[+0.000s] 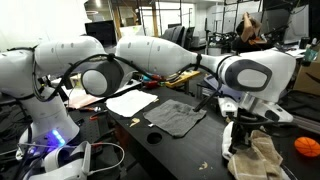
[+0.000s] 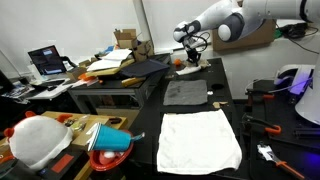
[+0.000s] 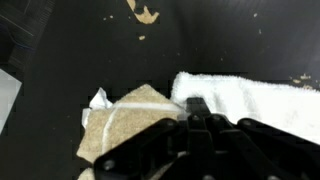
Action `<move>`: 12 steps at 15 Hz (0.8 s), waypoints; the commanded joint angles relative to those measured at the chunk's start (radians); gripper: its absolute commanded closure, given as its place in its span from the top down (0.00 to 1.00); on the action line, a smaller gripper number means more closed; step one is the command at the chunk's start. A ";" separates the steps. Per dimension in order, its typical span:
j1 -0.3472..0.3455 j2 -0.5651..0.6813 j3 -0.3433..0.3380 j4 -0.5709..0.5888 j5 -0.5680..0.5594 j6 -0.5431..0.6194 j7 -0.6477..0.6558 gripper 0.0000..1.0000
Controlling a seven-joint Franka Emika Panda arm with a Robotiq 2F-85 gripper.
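Beige cloth [image 3: 115,125] half beneath dark, blurred jaws

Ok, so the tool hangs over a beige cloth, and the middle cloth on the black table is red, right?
Not quite. The middle cloth on the black table is dark grey, not red, as both exterior views show. The tool does hang over a beige cloth.

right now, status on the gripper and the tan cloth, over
Gripper at tan cloth, shut. White towel right beside the cloth. Nothing seen in the way.
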 commanded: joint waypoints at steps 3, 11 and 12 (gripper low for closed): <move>0.027 -0.032 -0.007 -0.033 -0.025 -0.101 -0.137 0.00; 0.109 -0.007 -0.039 -0.003 -0.102 0.041 -0.248 0.00; 0.118 -0.008 -0.046 -0.007 -0.114 0.054 -0.248 0.00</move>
